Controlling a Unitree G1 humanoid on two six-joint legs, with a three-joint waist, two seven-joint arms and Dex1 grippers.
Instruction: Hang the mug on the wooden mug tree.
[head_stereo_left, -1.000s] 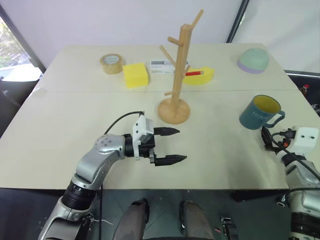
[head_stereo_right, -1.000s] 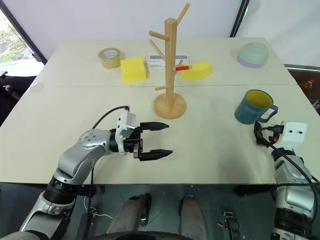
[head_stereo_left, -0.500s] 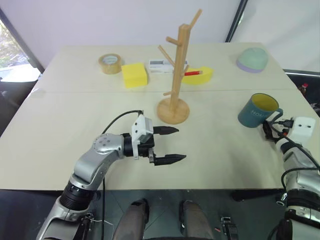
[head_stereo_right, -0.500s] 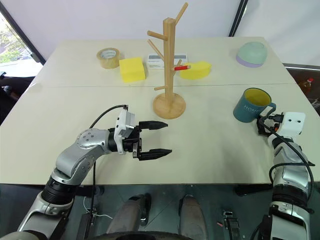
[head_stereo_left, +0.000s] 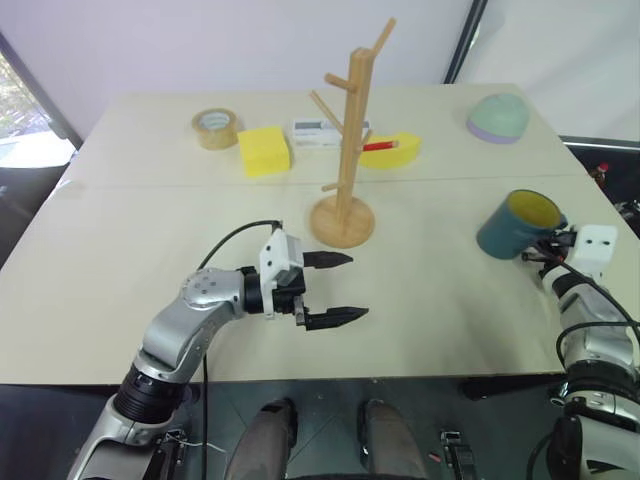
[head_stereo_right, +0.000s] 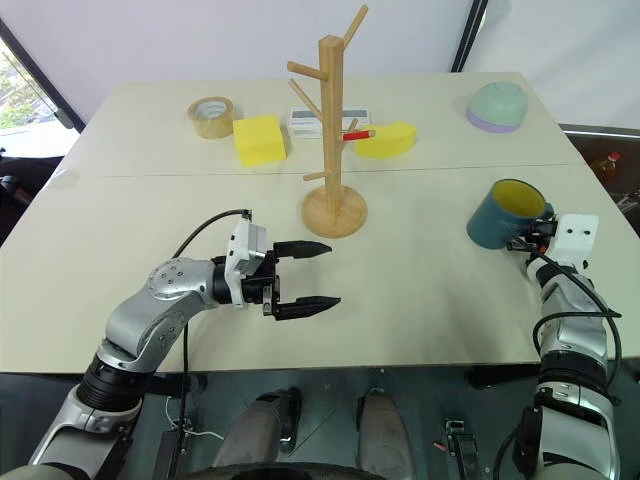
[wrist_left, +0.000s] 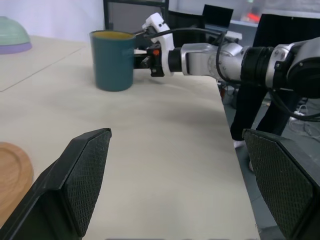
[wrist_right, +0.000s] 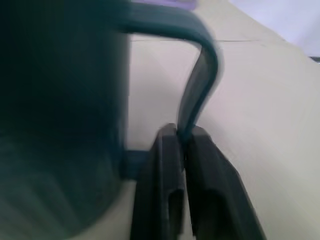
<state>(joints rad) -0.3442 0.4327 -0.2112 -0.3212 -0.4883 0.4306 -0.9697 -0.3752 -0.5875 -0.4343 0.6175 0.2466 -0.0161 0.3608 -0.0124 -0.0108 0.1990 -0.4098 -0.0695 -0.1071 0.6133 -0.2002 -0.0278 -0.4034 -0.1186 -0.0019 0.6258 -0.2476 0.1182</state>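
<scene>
1. Nearest, the left gripper (head_stereo_right: 300, 275) hovers over the desk's (head_stereo_right: 420, 300) front half, its fingers spread wide and grasping nothing.
2. Further right, by the desk's right edge, the right gripper (wrist_right: 181, 145) is clenched on the loop handle of the mug (head_stereo_right: 503, 213), which stands upright.
3. Beyond, near the desk's centre, the wooden mug tree (head_stereo_right: 332, 130) stands upright, its pegs bare, well apart from the mug.
</scene>
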